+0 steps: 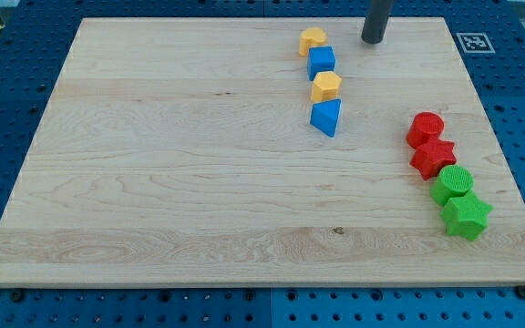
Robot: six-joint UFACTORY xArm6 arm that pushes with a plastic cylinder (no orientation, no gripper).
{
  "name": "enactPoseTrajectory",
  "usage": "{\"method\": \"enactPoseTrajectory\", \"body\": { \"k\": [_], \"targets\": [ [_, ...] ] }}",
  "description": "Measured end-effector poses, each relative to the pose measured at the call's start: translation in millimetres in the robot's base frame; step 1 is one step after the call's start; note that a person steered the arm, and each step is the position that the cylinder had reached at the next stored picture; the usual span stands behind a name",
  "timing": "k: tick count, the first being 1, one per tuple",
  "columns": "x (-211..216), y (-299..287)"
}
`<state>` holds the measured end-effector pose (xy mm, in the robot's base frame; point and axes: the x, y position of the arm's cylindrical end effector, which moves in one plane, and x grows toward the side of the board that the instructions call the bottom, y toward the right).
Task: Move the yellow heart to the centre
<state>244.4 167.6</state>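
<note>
Currently yellow heart [313,38] sits at worktop [171,164] 12 o'clock touching blue cube [321,62], my tip [373,40] at its 3 o'clock; no jaws fitted; off-centre push risks dragging the cube along.

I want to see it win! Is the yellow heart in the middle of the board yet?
Not yet. The yellow heart sits near the view's top edge, touching the blue cube. My tip is to its right, apart.

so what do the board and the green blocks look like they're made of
The board looks like pale wood with a matte finish: grain lines run along it and a small dark knot shows. The green round block and green star block look like plastic, possibly 3D printed, judging by fine ridged lines on their tops; I can't be sure.
</note>
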Motion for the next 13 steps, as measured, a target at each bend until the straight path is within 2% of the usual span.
{"method": "enactPoseTrajectory", "body": {
  "k": [1,2,3,4,6,7,8,9,12,13],
  "targets": [
    [0.0,0.1],
    [-11.5,33.8],
    [-0.4,63.9],
    [10.1,57.9],
    [10.0,-87.4],
    [7.8,-130.7],
    [-12.7,-133.3],
    [-10.0,-141.3],
    [54.3,-198.4],
    [82.7,-198.0]
  ]
}}
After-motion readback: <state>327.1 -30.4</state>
